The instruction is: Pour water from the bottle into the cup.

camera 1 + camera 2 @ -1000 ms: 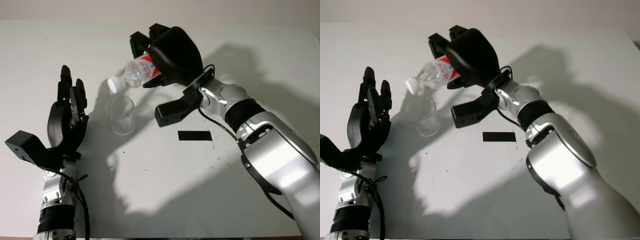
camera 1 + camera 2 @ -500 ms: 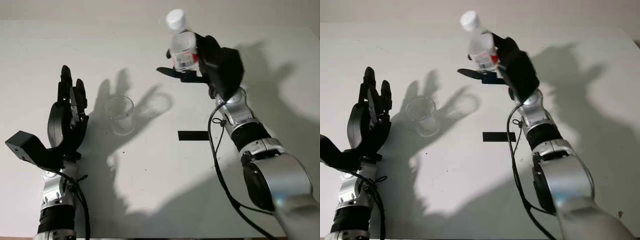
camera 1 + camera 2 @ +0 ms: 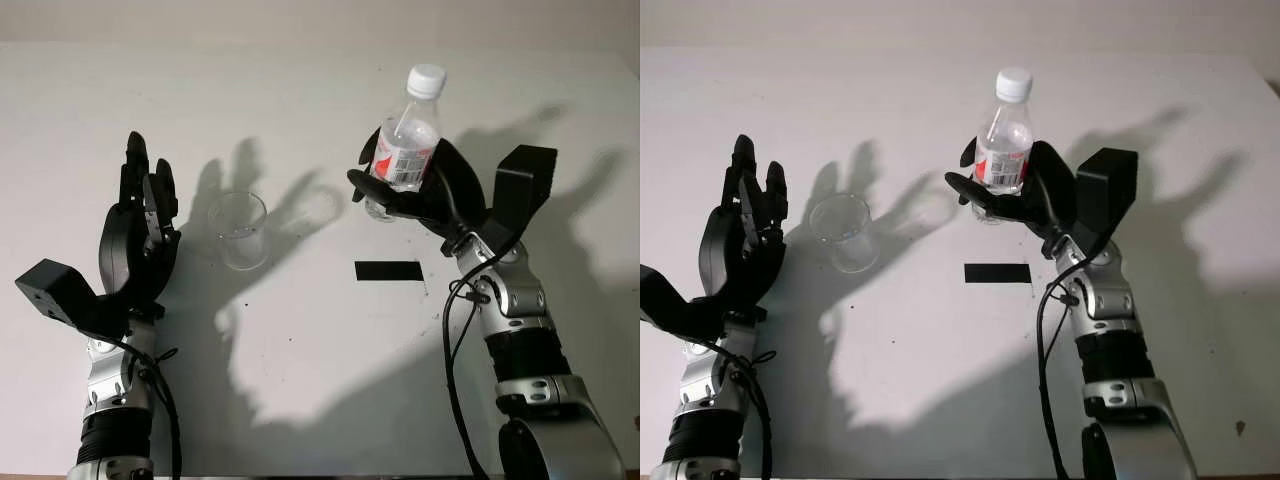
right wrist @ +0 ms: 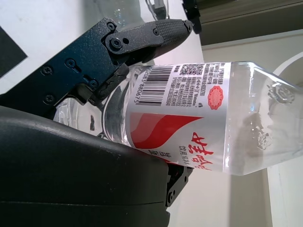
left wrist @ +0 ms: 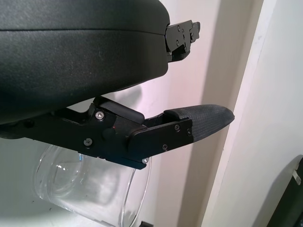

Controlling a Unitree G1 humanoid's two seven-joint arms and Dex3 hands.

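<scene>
Bottle (image 3: 404, 152) sits upright in the right robot hand (image 3: 430, 192), fingers wrapped round its labelled middle; thin, squashy plastic, so grip gently. Cup (image 3: 239, 229) stands beside the open left robot hand (image 3: 138, 238).

bottle (image 3: 402, 160) base visible below fingers (image 3: 372, 191)

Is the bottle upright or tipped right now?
Upright: the bottle stands cap-up in the right hand, off to the side of the cup.

surface: white table (image 3: 300, 380) | marker: black tape strip (image 3: 389, 271) | light: hard, sharp shadows
</scene>
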